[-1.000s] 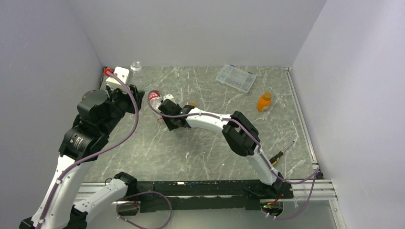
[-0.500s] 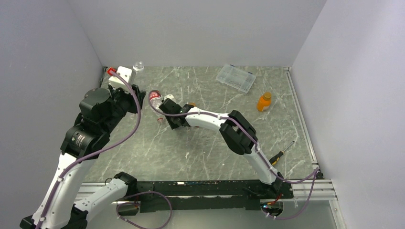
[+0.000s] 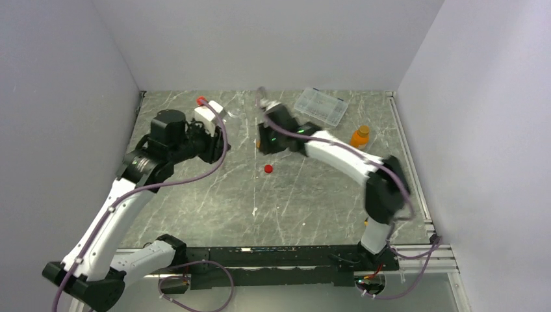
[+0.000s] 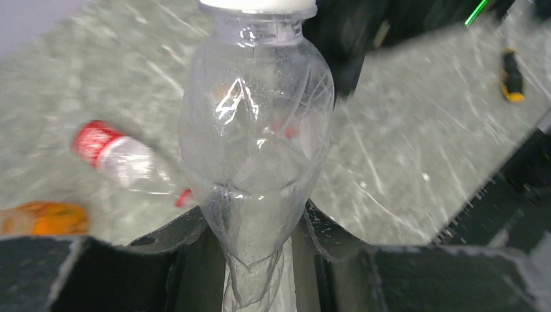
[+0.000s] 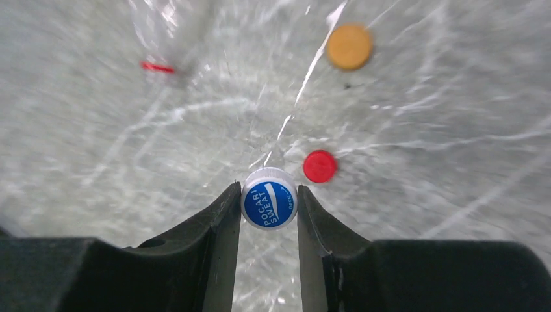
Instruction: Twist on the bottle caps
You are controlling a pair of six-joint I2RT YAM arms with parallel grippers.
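Clear, crumpled plastic fills the left wrist view. One clear bottle (image 4: 256, 130) is clenched at its twisted lower end by the left claw (image 4: 256, 218), and its white-rimmed neck points away from the fingers. Beyond that claw and to its left, one red-labelled bottle (image 4: 117, 156) lies on its side on the table (image 3: 312, 195). Nearer the claw on the same side lies one blurred orange bottle (image 4: 42, 219). One screwdriver (image 4: 511, 75) shows far off to the claw's right.

The right claw (image 5: 268, 188) is grasping one blue cap (image 5: 269, 203), white lettering up, pinched between both fingertips. Just beyond those fingertips and slightly to their right, one red cap (image 5: 320, 166) lies flat on the table, close to the blue one but not touching it. One orange cap (image 5: 349, 46) lies farther out in the same direction, well apart from the claw. That makes three caps in sight, one of each colour.

From above, a second, upright orange bottle (image 3: 359, 137) stands well to the right of the right claw, with one compartment box (image 3: 320, 106) beyond it. Four bottles show in all: two clear and two orange.
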